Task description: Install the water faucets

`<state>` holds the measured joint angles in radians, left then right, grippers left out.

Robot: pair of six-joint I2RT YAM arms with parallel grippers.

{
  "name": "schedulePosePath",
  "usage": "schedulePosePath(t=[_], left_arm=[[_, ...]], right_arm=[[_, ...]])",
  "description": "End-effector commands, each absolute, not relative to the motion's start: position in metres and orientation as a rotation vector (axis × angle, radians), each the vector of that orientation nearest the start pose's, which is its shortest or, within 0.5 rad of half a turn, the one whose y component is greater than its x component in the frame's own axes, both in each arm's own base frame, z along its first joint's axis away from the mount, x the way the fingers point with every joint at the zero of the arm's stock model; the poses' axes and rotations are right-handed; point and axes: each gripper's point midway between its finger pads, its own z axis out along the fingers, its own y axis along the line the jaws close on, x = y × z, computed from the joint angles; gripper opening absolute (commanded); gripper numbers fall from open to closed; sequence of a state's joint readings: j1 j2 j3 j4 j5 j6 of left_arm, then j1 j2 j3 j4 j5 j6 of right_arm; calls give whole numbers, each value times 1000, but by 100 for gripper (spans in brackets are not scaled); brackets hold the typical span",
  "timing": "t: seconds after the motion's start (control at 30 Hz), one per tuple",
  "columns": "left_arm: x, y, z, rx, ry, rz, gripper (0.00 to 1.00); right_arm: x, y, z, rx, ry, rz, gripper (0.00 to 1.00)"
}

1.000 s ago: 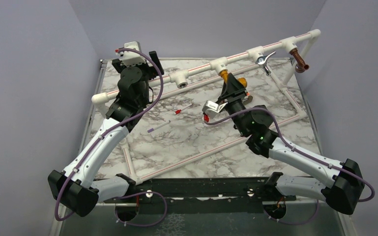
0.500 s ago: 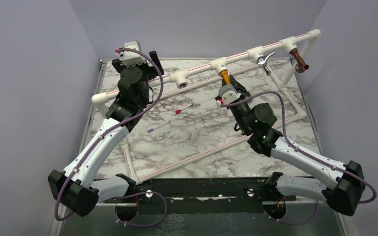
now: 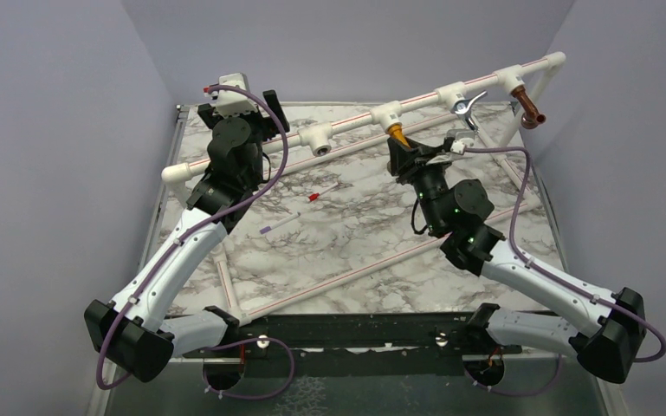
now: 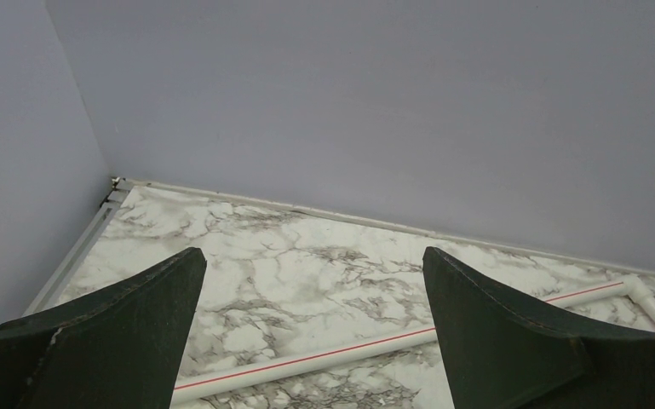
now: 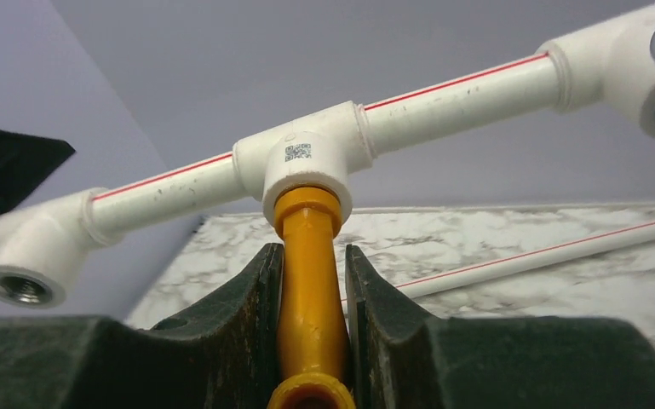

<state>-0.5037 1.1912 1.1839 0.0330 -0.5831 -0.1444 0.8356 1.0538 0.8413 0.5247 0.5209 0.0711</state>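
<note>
A mustard-yellow faucet (image 5: 308, 281) stands with its end in a white tee (image 5: 307, 162) of the raised pipe. My right gripper (image 5: 311, 266) is shut on its stem, a finger (image 5: 255, 298) pressed on each side. From above, the same yellow faucet (image 3: 396, 134) shows just beyond the right gripper (image 3: 404, 149). Further right on the pipe hang a chrome lever-handled faucet (image 3: 465, 108) and a copper-brown faucet (image 3: 530, 108). My left gripper (image 4: 315, 285) is open and holds nothing, hovering at the back left, its fingers (image 3: 270, 108) near the pipe.
An empty tee (image 3: 320, 139) with a threaded hole sits on the pipe left of the yellow faucet. A thin red-tipped stick (image 3: 322, 192) and a purple-tipped stick (image 3: 279, 224) lie on the marble top. White pipes (image 3: 372, 264) run along the table as a frame.
My right wrist has rolled around the yellow faucet while gripping it, so its camera swung from the left side to the right. The left arm has not moved.
</note>
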Motion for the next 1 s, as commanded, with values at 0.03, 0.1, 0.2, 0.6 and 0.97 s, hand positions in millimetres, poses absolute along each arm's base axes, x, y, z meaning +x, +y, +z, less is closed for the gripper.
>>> schedulePosePath(t=[0.03, 0.1, 0.2, 0.6, 0.97], left_arm=[[357, -120, 220, 87, 2040, 116, 99], [357, -120, 220, 87, 2039, 115, 99], [356, -120, 221, 86, 2038, 115, 99], [356, -120, 222, 83, 2034, 110, 99], [356, -120, 220, 86, 2039, 117, 99]], right_arm=[[298, 198, 428, 422, 1210, 831, 1], [297, 196, 429, 511, 1194, 915, 0], [296, 195, 428, 650, 1172, 1042, 1], [300, 188, 408, 1045, 1065, 1322, 0], [305, 194, 395, 1140, 1110, 1340, 5]])
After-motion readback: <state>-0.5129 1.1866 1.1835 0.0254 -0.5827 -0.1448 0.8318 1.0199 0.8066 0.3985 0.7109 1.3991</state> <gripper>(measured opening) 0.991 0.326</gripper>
